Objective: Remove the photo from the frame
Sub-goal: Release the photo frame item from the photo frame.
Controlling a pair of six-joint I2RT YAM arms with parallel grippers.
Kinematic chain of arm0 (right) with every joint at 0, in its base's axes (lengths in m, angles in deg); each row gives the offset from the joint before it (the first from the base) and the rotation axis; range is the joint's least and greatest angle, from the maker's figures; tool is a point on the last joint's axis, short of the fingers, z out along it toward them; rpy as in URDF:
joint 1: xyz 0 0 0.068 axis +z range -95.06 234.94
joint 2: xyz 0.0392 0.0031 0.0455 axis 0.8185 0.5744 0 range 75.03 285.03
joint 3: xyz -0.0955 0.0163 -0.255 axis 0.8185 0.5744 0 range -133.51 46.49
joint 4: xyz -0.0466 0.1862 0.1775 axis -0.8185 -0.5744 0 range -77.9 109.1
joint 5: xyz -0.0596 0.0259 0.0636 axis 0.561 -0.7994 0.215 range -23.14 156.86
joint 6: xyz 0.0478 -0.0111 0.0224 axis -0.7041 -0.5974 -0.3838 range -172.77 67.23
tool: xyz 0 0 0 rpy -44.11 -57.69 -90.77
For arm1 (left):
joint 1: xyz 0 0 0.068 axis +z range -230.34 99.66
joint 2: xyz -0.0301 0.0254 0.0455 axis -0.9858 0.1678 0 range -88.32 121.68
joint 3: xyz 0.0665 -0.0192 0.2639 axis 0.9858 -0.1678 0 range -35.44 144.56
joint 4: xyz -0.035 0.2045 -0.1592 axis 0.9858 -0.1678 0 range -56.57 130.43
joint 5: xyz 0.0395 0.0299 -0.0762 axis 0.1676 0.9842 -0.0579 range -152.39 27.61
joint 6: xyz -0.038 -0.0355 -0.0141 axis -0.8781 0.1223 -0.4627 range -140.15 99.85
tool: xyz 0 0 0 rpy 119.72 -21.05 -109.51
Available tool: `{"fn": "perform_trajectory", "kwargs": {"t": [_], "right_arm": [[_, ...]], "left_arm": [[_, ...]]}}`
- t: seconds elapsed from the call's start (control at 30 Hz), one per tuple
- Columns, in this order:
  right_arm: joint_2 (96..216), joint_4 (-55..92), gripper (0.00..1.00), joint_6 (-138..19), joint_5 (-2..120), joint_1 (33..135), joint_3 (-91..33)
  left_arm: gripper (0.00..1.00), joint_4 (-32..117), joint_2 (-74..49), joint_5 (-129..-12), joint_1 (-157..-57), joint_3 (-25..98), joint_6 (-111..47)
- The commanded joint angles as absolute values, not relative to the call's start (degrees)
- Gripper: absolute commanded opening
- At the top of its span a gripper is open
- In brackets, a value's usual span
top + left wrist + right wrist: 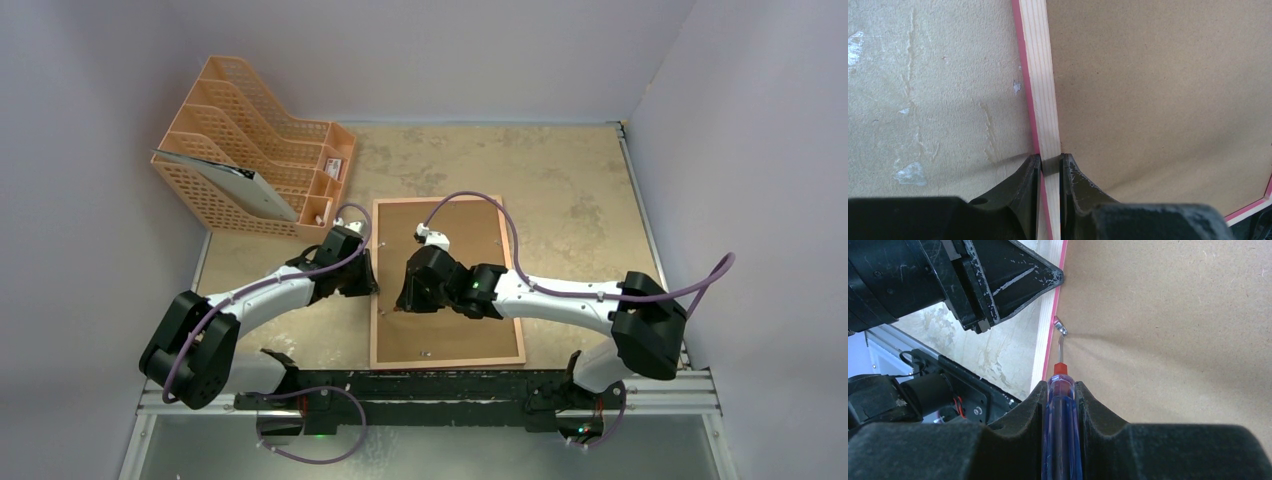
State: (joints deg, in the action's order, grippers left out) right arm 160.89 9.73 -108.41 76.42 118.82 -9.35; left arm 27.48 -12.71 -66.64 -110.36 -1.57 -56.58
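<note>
**Operator:** What does the top camera give you?

**Spotter:** Your frame [450,364] lies flat on the table [570,190], back up, in front of both arms. The brown backing board [480,225] fills it. Your left gripper [368,275] sits on the frame's left rail. Your right gripper [405,297] is over the board, just beside that rail. The orange file rack [250,140] stands close to the frame at the back left, with 1 flat grey sheet [255,190] leaning in it. The photo does not show, because the board hides that side.

**Operator:** And the left wrist?

**Spotter:** Your 2 fingers [1027,175] are pressed onto the rail. 1 is on the outer pink-red edge and 1 is on the inner side by the board, pinching the pale wood between them.

**Operator:** Right wrist?

**Spotter:** That gripper is clamped on a screwdriver [1060,410] with a clear blue handle and a red collar, pointing along the board. Its thin shaft runs up to a small metal clip [1061,326] at the rail's inner edge. The tip is right at the clip, though I cannot tell whether it sits under it. Your left gripper's dark fingertip shows just beyond, on the same rail.
</note>
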Motion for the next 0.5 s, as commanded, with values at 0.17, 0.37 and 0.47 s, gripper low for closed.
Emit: {"fn": "perform_trajectory", "kwargs": {"t": [0.17,0.37,0.47], "right_arm": [[159.8,9.2,0.0,-109.0,78.7,119.2,-11.5],[158.5,11.8,0.0,-107.2,77.4,119.2,-11.2],[157.6,12.2,0.0,-107.0,76.9,119.2,-10.7]], "left_arm": [[0.0,26.4,-13.6,-67.2,-110.4,-2.2,-56.7],[0.0,26.3,-13.7,-67.1,-110.4,-2.2,-56.7],[0.0,26.3,-13.7,-67.1,-110.4,-2.3,-56.8]]}}
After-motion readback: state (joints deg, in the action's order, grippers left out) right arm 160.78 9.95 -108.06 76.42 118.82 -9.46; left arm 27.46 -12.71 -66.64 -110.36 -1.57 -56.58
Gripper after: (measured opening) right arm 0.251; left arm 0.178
